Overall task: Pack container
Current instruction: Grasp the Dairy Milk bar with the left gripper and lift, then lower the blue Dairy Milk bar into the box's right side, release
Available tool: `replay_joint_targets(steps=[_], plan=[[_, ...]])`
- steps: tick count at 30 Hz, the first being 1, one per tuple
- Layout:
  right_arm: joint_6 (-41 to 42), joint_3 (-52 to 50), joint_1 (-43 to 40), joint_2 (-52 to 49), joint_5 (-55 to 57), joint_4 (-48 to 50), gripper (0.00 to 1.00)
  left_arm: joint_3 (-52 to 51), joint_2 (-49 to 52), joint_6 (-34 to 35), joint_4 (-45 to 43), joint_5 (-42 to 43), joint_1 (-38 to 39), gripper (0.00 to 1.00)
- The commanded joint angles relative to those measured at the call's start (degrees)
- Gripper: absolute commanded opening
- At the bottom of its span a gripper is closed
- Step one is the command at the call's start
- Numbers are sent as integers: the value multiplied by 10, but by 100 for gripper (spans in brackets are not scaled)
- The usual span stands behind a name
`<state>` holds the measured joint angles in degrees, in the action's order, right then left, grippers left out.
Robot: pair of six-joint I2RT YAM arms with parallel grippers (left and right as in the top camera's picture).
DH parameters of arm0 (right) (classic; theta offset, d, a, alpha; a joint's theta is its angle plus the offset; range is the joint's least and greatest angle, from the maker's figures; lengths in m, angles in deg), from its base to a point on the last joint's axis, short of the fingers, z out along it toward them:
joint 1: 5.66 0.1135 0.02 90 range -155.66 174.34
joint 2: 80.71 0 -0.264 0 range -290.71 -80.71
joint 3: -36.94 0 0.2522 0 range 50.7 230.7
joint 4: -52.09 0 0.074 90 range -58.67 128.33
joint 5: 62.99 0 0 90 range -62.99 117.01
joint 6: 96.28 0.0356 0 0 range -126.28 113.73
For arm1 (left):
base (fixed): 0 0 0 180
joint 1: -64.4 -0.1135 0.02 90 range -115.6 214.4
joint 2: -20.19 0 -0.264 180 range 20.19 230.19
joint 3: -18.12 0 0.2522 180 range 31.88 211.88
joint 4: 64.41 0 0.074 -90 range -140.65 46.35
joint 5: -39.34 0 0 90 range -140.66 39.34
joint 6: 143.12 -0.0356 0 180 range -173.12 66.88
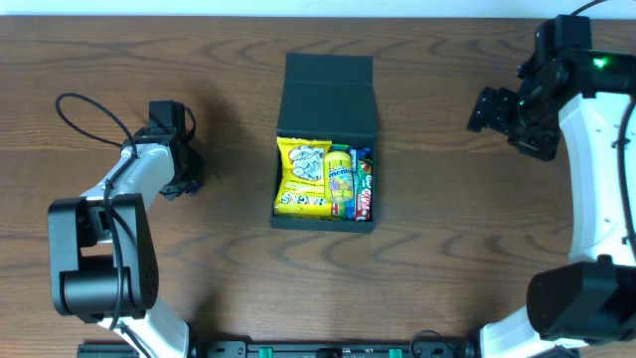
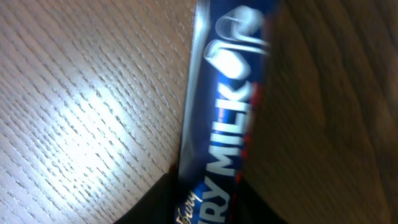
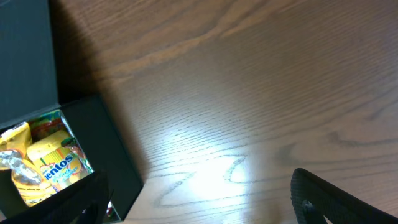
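The container is a dark teal box in the middle of the table, with its flap lid open toward the far side. It holds a yellow snack packet, a yellow-green Mentos pack and a red packet. The container also shows in the right wrist view. My left gripper is low over the table at the left, with its fingers shut on a blue Dairy Milk chocolate bar. My right gripper is open and empty to the right of the container.
The wooden table surrounds the box. The left arm's black cable loops over the table at the far left. The arm bases stand at the front left and front right.
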<state>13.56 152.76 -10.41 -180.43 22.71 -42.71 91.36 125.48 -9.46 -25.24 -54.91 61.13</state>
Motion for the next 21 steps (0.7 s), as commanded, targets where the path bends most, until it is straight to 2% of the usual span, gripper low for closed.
replay_joint_targets(steps=[1,5,8,12,17,21], plan=[[-10,2,0,-2,-2,0,92,-2,2,1,5,27,-1,21],[-10,2,-1,-2,-3,0,92,0,-29,-6,7,28,0,12],[-10,2,-2,-1,-2,-1,91,0,-79,-35,9,28,7,6],[-7,2,-12,-1,-2,0,91,0,-154,-84,9,28,42,6],[-6,2,-38,-1,-3,-1,91,0,-220,-134,-4,28,150,6],[-6,2,-60,-1,-3,-4,94,0,-222,-146,-24,28,264,6]])
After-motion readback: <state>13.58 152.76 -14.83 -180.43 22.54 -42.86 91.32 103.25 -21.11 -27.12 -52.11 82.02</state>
